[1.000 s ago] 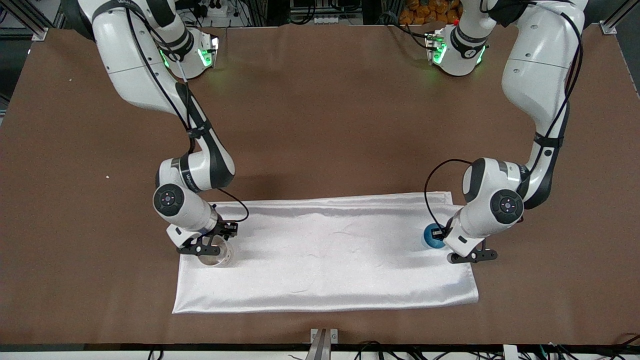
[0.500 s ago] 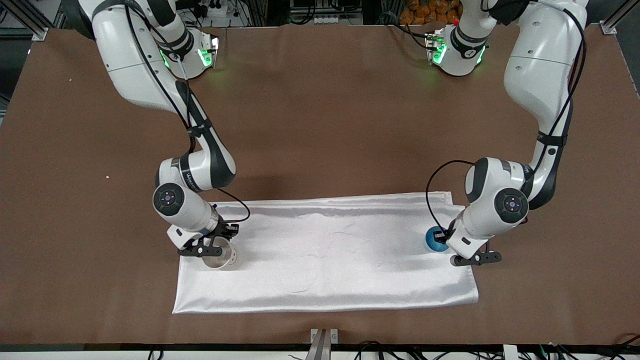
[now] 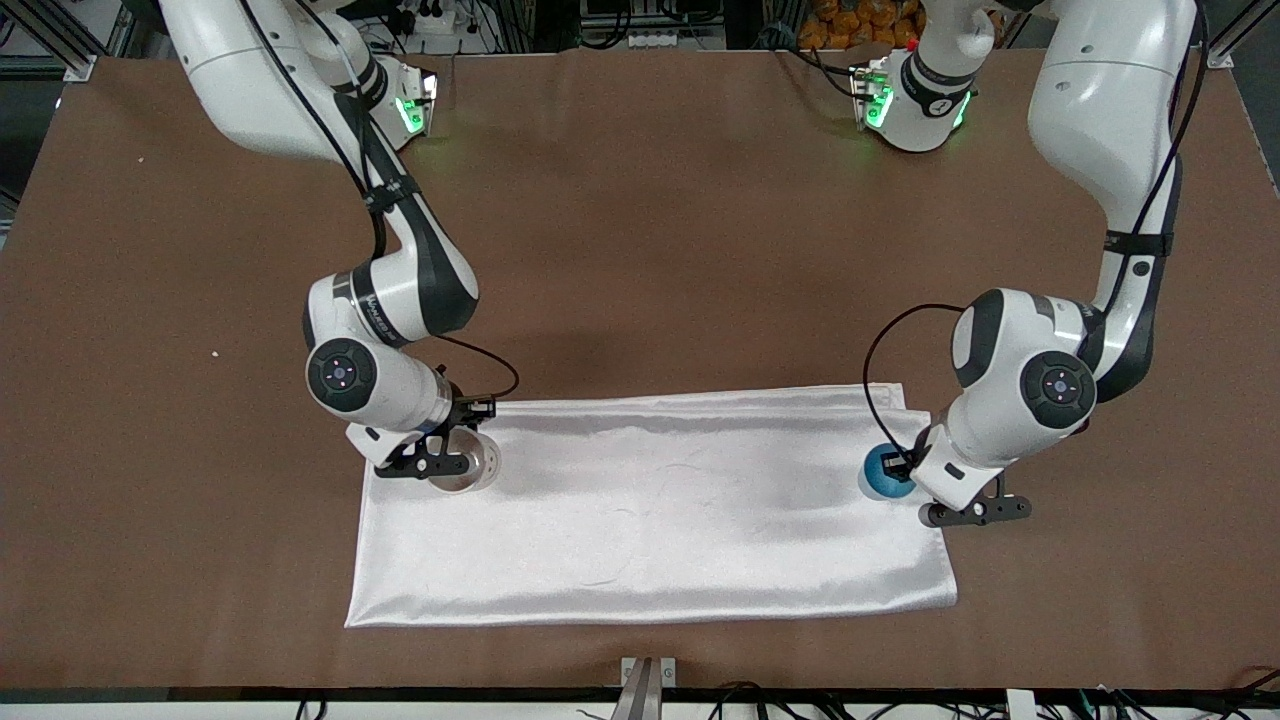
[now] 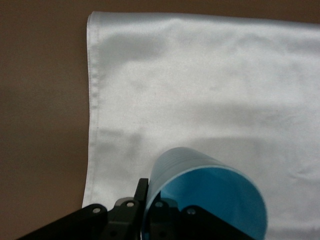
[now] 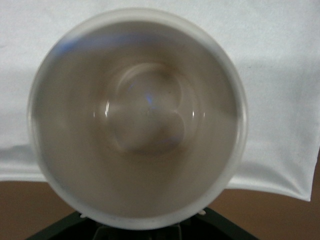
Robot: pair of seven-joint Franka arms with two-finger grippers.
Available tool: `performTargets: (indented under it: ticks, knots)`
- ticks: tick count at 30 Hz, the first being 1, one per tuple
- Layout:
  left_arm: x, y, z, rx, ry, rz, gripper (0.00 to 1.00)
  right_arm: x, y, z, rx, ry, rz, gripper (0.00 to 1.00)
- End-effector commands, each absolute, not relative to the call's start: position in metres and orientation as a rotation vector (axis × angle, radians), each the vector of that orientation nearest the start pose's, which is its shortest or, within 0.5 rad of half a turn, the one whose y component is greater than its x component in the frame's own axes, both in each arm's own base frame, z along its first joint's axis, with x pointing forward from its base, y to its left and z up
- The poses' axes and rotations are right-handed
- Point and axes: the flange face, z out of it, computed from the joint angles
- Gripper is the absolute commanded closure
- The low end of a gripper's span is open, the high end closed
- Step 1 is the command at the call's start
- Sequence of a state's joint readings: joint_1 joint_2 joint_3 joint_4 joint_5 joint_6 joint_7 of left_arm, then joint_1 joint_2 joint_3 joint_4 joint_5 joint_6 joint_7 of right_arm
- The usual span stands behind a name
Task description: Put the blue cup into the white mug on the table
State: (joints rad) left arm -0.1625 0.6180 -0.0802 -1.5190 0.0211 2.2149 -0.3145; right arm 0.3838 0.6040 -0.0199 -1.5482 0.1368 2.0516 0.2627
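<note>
Jaws of the left gripper (image 3: 975, 512) are clamped on the blue cup (image 3: 886, 473), pinching its wall near the rim; in the left wrist view the blue cup (image 4: 207, 197) hangs above the white cloth (image 4: 210, 85), mouth open toward the camera. Jaws of the right gripper (image 3: 432, 466) grip the white mug (image 3: 468, 466) at its rim, its cream interior filling the right wrist view (image 5: 137, 117). Taking the white cloth (image 3: 650, 510) as landmark, cup and mug sit over its two ends, well apart, the cup over the end toward the left arm, the mug over the end toward the right arm. Bringing them together, I judge, means travel along the cloth's long axis over the table (image 3: 640, 230).
</note>
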Motion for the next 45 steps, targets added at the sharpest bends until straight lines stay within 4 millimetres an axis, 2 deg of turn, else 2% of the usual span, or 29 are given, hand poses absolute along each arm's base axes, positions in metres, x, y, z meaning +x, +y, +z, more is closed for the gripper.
performTargets:
  ticks: [1,5,10,16,18,26,29,33,39,42,45]
  knots:
    - [0.685,-0.167,0.341,-3.155,-0.102,-0.106,1.0,0.606,0.259,0.297,-3.063,-0.07,0.225,1.0]
    - [0.681,-0.171,0.357,-3.155,-0.089,-0.106,1.0,0.579,0.261,0.299,-3.057,-0.088,0.151,1.0]
    - [0.67,-0.191,0.37,-3.164,-0.059,-0.071,1.0,0.534,0.261,0.301,-3.048,-0.095,0.061,1.0]
    - [0.656,-0.219,0.377,-3.172,-0.084,-0.02,1.0,0.483,0.278,0.308,-3.037,-0.072,0.0,1.0]
    - [0.651,-0.229,0.38,-3.177,-0.074,-0.018,1.0,0.472,0.289,0.31,-3.034,-0.042,-0.007,1.0]
    - [0.639,-0.256,0.387,-3.197,-0.023,-0.014,1.0,0.433,0.354,0.315,-3.011,0.087,-0.044,1.0]
    - [0.631,-0.274,0.385,-3.202,-0.082,0.002,1.0,0.42,0.373,0.314,-3.001,0.107,-0.058,1.0]
    - [0.625,-0.287,0.385,-3.203,-0.092,0.002,1.0,0.406,0.392,0.309,-2.992,0.116,-0.067,1.0]
    - [0.619,-0.3,0.388,-3.201,-0.117,0.01,1.0,0.375,0.428,0.286,-3.003,0.108,-0.047,1.0]
    - [0.61,-0.317,0.388,-3.201,-0.119,0.013,1.0,0.36,0.447,0.271,-3.012,0.131,-0.055,1.0]
    - [0.604,-0.326,0.388,-3.2,-0.149,0.016,1.0,0.35,0.461,0.259,-3.031,0.151,-0.071,1.0]
